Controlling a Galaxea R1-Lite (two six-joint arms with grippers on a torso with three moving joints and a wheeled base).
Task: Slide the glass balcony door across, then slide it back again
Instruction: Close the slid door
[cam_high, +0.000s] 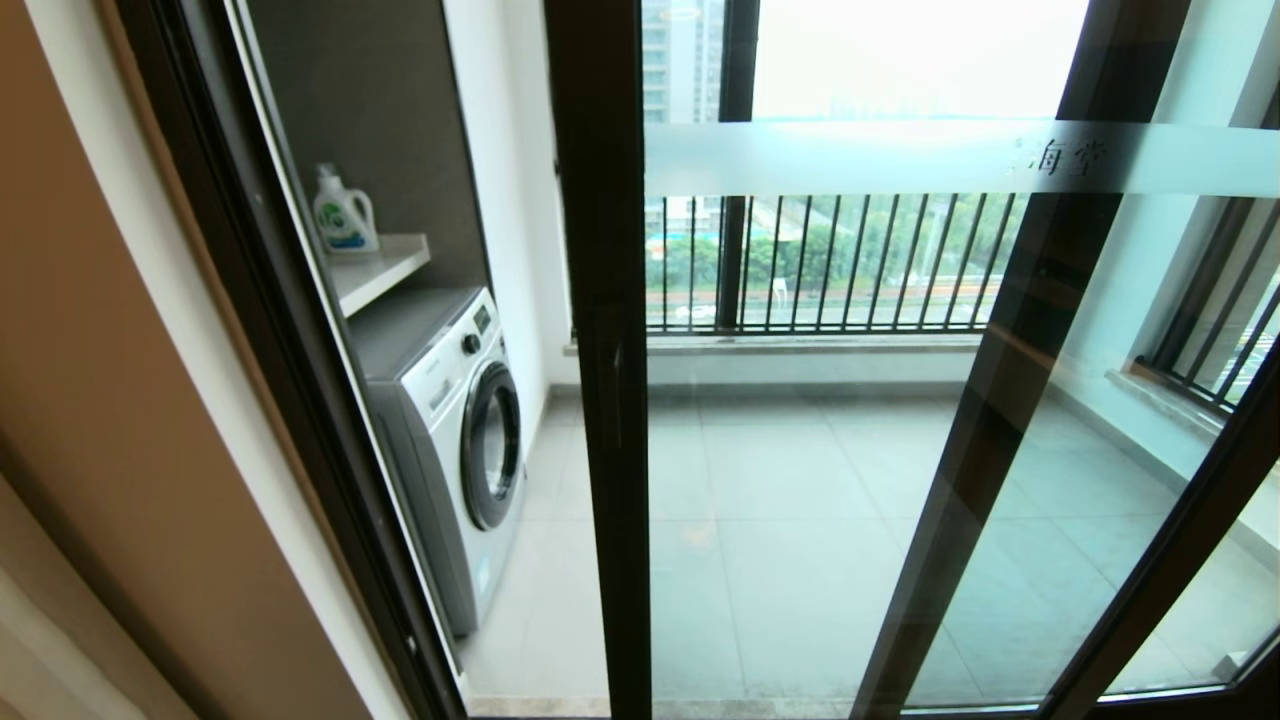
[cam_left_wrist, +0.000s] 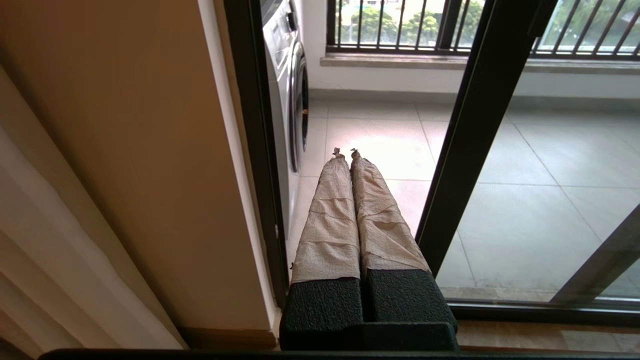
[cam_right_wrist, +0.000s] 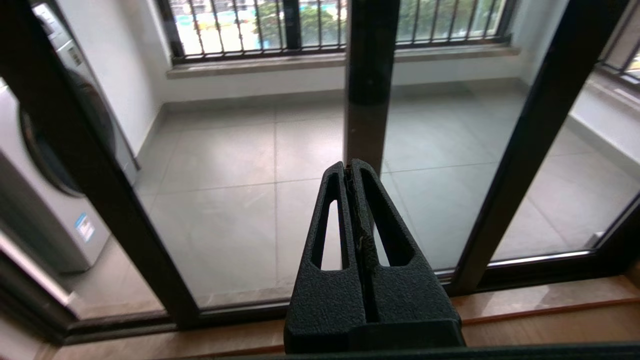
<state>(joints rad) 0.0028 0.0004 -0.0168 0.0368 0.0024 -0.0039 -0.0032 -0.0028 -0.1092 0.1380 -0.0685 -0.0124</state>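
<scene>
Left gripper (cam_left_wrist: 345, 151) clenched, empty; right gripper (cam_right_wrist: 352, 165) clenched, well back from glass balcony door (cam_right_wrist: 369, 75) frame.

The left gripper (cam_left_wrist: 346, 151) has two long fingers wrapped in creased beige tape with frayed tips, rising from a textured black base. The right gripper (cam_right_wrist: 352, 167) is bare textured black plastic, each tapered finger pierced by a long slot, with a rough strip between them.

white front-loading washing machine (cam_high: 455, 440) on grey tiled floor (cam_high: 780, 520), detergent bottle (cam_high: 343, 212) upright on shelf (cam_high: 378, 268) above the machine, black-barred window railing (cam_high: 830, 262) right of the machine
</scene>
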